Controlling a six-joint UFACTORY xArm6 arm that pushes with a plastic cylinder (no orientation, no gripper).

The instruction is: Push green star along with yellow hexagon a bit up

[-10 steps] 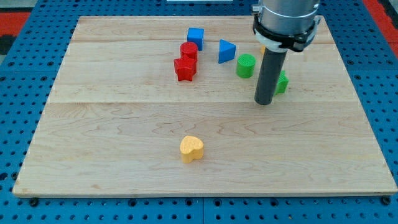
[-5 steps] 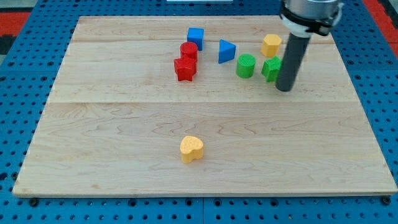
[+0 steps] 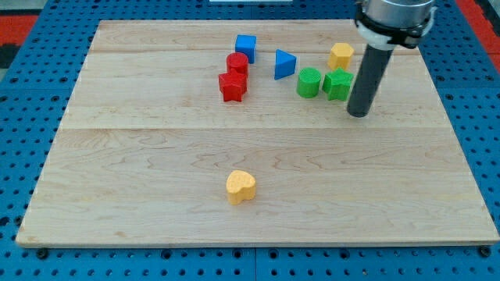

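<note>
The green star (image 3: pixel 338 84) lies on the wooden board (image 3: pixel 156 156) at the upper right, just below the yellow hexagon (image 3: pixel 341 55). No gap shows between them. My tip (image 3: pixel 358 114) rests on the board just right of and below the green star, close to it; I cannot tell whether it touches. The rod rises from there to the view's top.
A green cylinder (image 3: pixel 309 82) sits just left of the star. A blue triangle (image 3: pixel 284 63), a blue cube (image 3: pixel 245 45), a red cylinder (image 3: pixel 237 64) and a red star (image 3: pixel 232 86) lie further left. A yellow heart (image 3: pixel 241 186) lies low in the middle.
My tip moved right from the star's left side to its right side. The green star shifted a little left and up, now fully in view beside the green cylinder.
</note>
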